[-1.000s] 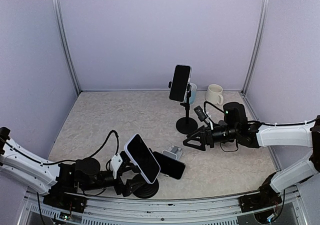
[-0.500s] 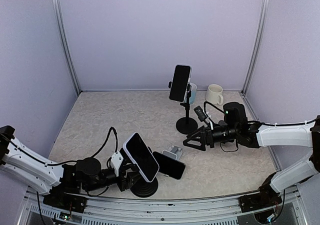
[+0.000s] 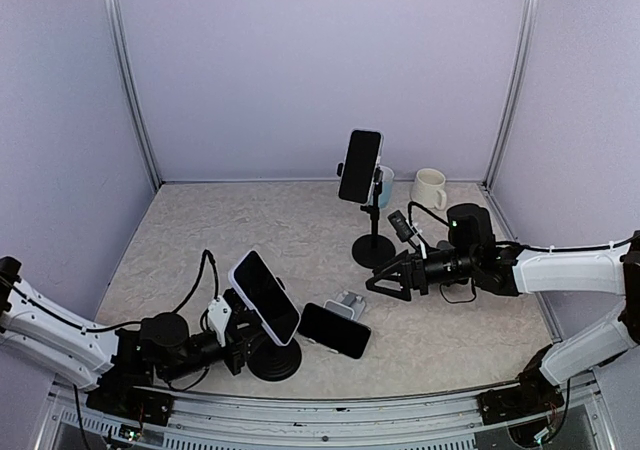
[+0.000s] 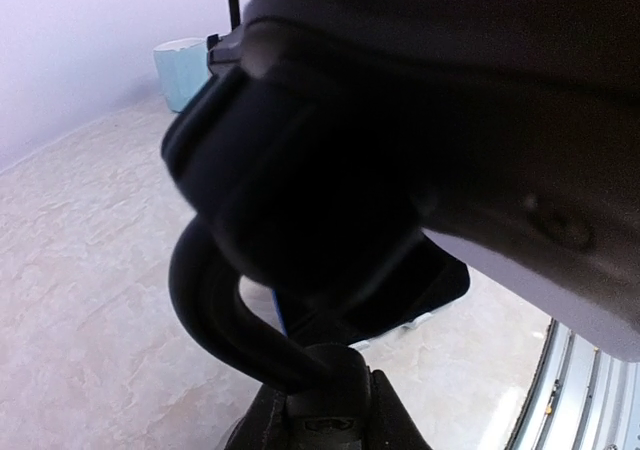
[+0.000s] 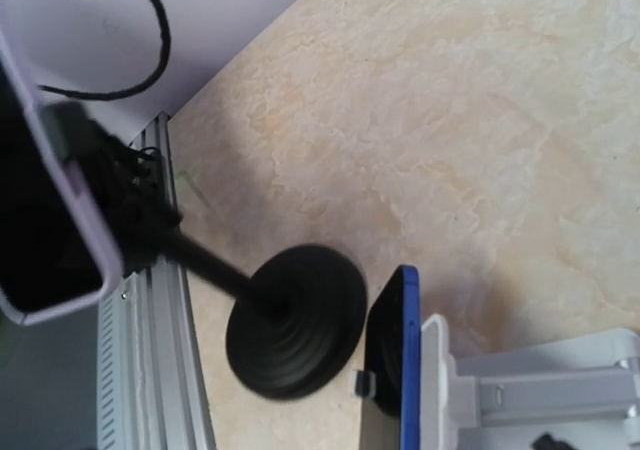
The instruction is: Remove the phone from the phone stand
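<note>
A lavender phone [image 3: 264,297] sits tilted on a black phone stand [image 3: 275,358] near the front edge. My left gripper [image 3: 236,342] is low at the stand's left, shut on its curved black neck [image 4: 225,305]; in the left wrist view the phone [image 4: 560,280] fills the upper right above my left gripper [image 4: 325,410]. My right gripper [image 3: 384,285] hovers open and empty at the middle right. Its wrist view looks down on the stand's base [image 5: 295,320] and the phone [image 5: 50,220]; its own fingers do not show there.
A blue-edged phone [image 3: 335,330] leans on a small white stand [image 3: 348,303] just right of the black base. Another phone [image 3: 360,166] stands high on a black stand [image 3: 374,252] at the back. A white mug [image 3: 429,188] and a pale blue mug [image 3: 386,178] stand by the back wall.
My left gripper has closed on the stand's neck. The stand and its phone have shifted left and a little away from the front edge. The right arm has not moved.
</note>
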`<action>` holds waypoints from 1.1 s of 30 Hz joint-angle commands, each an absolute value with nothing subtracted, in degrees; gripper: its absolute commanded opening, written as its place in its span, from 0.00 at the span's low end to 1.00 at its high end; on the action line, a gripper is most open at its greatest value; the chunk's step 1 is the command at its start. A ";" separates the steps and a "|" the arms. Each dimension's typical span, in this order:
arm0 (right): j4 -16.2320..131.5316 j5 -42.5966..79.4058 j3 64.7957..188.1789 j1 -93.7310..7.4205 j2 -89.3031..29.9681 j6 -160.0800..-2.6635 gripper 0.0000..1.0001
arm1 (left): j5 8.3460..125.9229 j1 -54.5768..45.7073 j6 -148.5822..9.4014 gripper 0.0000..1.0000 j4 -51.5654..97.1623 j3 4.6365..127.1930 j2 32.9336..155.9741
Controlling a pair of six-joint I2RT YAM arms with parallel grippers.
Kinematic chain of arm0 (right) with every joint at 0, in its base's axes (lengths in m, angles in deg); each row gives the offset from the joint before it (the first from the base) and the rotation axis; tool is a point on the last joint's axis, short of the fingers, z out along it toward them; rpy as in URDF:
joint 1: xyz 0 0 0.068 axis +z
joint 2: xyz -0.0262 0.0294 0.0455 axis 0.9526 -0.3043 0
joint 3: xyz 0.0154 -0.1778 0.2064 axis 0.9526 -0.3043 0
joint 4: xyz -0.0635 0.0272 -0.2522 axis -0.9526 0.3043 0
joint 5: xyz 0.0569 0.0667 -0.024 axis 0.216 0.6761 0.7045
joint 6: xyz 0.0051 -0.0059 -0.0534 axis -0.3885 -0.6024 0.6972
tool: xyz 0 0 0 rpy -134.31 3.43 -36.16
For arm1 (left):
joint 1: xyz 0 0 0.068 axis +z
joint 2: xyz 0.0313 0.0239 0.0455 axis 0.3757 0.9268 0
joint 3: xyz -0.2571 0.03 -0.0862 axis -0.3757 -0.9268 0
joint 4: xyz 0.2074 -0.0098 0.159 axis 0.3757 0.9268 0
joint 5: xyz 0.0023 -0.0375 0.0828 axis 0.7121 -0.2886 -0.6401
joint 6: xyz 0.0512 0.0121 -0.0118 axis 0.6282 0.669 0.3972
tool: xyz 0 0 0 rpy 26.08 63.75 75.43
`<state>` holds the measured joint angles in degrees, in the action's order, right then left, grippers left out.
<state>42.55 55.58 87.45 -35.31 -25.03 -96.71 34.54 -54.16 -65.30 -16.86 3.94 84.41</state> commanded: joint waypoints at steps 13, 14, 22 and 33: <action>41.10 56.33 89.99 -34.84 -26.40 -96.03 0.92 | 51.95 -32.34 -59.40 0.11 -21.09 4.62 80.50; 41.14 56.30 90.19 -34.83 -26.57 -95.98 0.92 | 54.44 -31.07 -58.85 0.11 -21.14 5.72 82.00; 41.40 55.05 91.58 -34.84 -26.63 -95.45 0.92 | 68.05 -24.71 -54.36 0.11 -27.11 12.26 95.48; 42.20 53.26 95.31 -34.71 -28.78 -95.84 0.92 | 79.77 -17.98 -51.85 0.14 -32.36 21.10 107.91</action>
<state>42.20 54.58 92.98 -35.31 -27.26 -96.27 72.65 -20.98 -53.21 -25.90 17.56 105.83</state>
